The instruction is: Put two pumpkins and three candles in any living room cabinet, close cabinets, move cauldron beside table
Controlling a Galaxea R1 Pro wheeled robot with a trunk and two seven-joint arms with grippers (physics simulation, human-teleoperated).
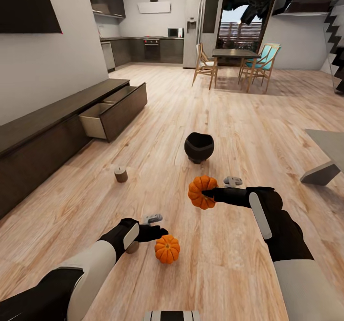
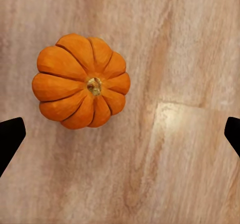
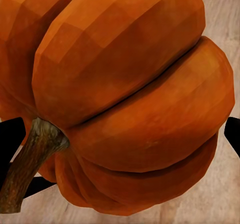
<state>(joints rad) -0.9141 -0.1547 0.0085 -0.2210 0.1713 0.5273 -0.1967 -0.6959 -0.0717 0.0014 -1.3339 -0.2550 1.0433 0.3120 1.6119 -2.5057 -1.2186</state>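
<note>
Pumpkins: one [image 1: 202, 192] at frame centre, pinched in the right claw [image 1: 206, 193] above the floor; the other [image 1: 167, 249] on the floor [image 1: 229, 120], lower centre.
Left claw [image 1: 160, 231]: spread, beside the floor pumpkin.
Candle [image 1: 121, 174]: left of centre, on the floor.
Cauldron [image 1: 198, 147]: centre, upright.
Cabinet [image 1: 57, 125]: left, one drawer [image 1: 114, 111] open.

No readable text, label or number appears anywhere.
</note>
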